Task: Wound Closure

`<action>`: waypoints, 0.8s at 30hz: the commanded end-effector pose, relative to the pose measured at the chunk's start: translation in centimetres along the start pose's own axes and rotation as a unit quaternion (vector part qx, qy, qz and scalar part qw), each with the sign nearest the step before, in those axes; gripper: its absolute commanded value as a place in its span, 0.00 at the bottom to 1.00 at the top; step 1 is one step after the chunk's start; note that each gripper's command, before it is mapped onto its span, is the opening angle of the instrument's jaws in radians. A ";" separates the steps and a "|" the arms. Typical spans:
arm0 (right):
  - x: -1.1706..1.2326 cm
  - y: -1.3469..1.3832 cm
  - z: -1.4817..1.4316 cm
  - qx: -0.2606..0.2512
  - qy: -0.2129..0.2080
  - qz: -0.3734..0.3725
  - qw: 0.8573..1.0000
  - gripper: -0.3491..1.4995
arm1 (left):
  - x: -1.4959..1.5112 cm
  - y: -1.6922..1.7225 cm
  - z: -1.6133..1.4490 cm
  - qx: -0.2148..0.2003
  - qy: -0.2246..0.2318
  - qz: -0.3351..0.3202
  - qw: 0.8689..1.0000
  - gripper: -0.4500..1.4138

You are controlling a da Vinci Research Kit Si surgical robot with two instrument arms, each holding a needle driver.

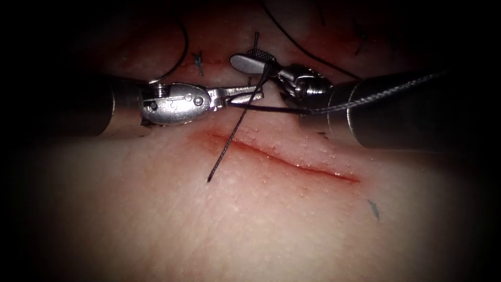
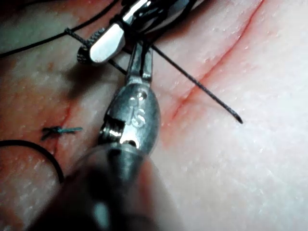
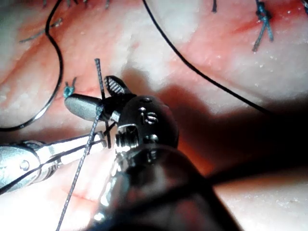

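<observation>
Tissue: pale pink, moist pork-belly surface (image 1: 156, 230), beneath the tools and threads.
Cut: thin red slit (image 1: 292, 162), running from upper left down to lower right across the tissue.
Thread tail: dark braided strand (image 1: 227, 146); its long axis is a steep diagonal. The free end points down and left and lies on the tissue in front of the cut. The strand crosses the cut's left end and rises up and right between the right tool's jaws.
Second strand: dark thread (image 1: 271, 108), nearly level, running from the left tool's jaws to the right and over the right tool's shaft.
Left tool: silver needle driver (image 1: 251, 94), pointing right, with its slim jaws closed on the thread.
Right tool: silver needle driver (image 1: 246, 57), pointing left, behind the cut. Its jaws are spread and straddle the thread tail without clamping it.
Old stitch: short bluish knot (image 1: 198, 61) behind the left tool.
Loose loop: thin dark thread curve (image 1: 182, 47) on the far tissue, to the left.
</observation>
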State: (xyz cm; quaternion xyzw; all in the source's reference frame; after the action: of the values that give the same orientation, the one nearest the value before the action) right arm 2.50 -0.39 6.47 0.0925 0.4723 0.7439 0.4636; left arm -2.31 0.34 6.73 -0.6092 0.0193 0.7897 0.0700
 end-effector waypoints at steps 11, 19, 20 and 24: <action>-0.17 -0.15 -0.05 -0.035 0.010 -0.002 0.999 0.00 | -0.09 0.01 -0.08 0.002 -0.003 0.001 1.000 0.00; -0.46 -0.32 -0.23 -0.010 0.007 -0.030 0.999 0.00 | -0.08 -0.01 -0.38 0.007 -0.009 -0.002 1.000 0.00; -0.51 -0.34 -0.27 -0.007 0.006 -0.036 0.999 0.00 | -0.06 -0.02 -0.43 0.007 -0.011 0.000 1.000 0.00; -0.71 -0.46 -0.46 0.006 0.008 -0.054 0.999 0.00 | 0.00 -0.08 -0.60 0.016 -0.011 -0.007 1.000 0.00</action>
State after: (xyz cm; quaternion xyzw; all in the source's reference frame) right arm 2.81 -1.08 6.03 0.0589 0.4877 0.7129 0.5004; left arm -1.64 0.39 6.50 -0.5985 0.0273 0.7959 0.0872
